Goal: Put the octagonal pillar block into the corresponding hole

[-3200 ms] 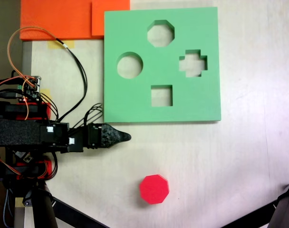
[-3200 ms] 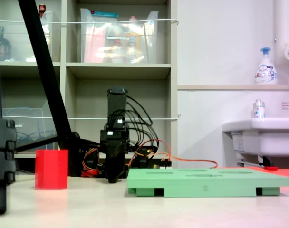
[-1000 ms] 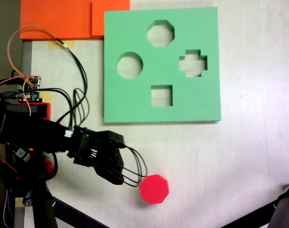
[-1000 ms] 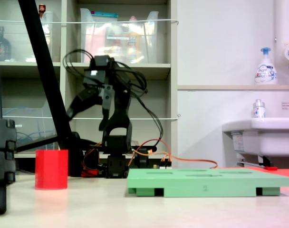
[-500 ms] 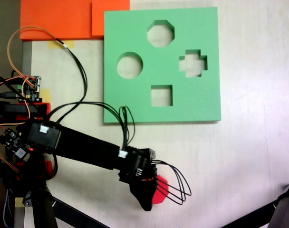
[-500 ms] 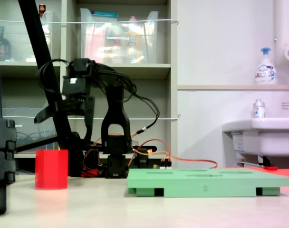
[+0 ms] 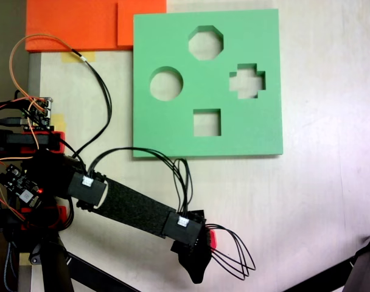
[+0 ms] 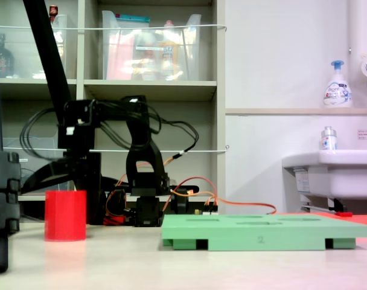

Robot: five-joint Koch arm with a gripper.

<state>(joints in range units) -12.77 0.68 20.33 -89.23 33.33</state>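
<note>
In a fixed view from above, the black arm (image 7: 127, 210) stretches from its base at the left edge diagonally down and to the right across the pale table (image 7: 319, 201), well below the green foam board (image 7: 173, 131). Its gripper (image 7: 196, 266) points toward the bottom edge and lies over the octagonal pillar block (image 7: 210, 237), of which just a sliver of red shows at the gripper's right side. In a fixed view from table level, the forearm hangs down behind and above the block (image 8: 65, 215), which stands upright on the table, well left of the board (image 8: 262, 232). The jaws are spread, though the wrist body hides them from above. The corresponding hole (image 7: 205, 42), the eight-sided cutout near the board's top edge, is far from the block.
</note>
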